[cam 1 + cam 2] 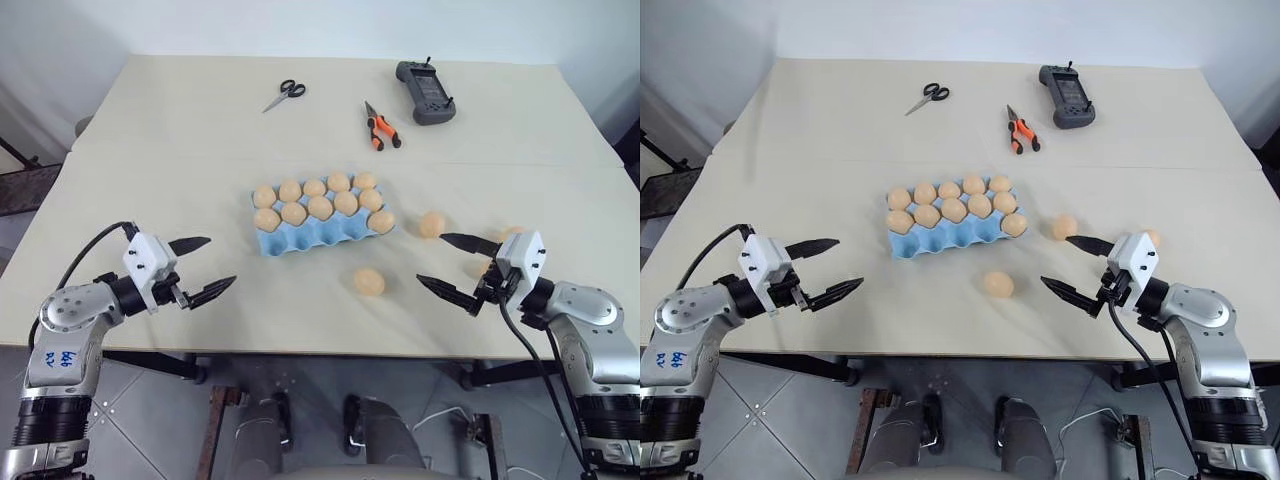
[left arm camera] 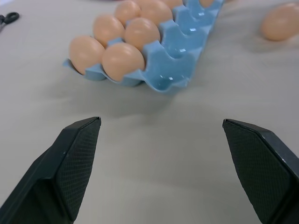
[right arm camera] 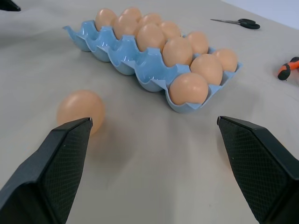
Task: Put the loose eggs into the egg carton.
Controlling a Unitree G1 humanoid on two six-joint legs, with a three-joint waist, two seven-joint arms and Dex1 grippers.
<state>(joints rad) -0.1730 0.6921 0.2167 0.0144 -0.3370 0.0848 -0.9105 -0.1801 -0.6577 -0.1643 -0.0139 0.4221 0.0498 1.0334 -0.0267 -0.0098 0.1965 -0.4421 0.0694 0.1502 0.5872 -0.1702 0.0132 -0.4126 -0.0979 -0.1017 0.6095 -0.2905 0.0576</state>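
A wide beige table [image 1: 180, 120] holds a light blue egg carton [image 1: 300, 243] near its middle, with three rows of cups. The back two rows and one cup at the right end of the near row are filled with eggs, eleven as far as can be counted; the remaining near-row cups, facing the robot, sit empty. So the task looks mostly done, with a few cups and a few eggs left. Four loose eggs lie on the table to the right of the carton: one [image 1: 369, 282] just in front of the carton's right end, one [image 1: 432, 224] just beside its right end, and two [image 1: 511, 233] farther right, partly hidden behind the right gripper. The left gripper [image 1: 200, 268] hovers over the table in front of and to the left of the carton, fingers spread wide and holding nothing. The right gripper [image 1: 457, 268] hovers to the right of the nearest loose egg, jaws also wide apart and empty, pointing toward the carton. At the table's far side, well apart from the work, lie scissors [image 1: 285, 94], orange-handled pliers [image 1: 380, 127] and a dark handheld controller [image 1: 425, 92].
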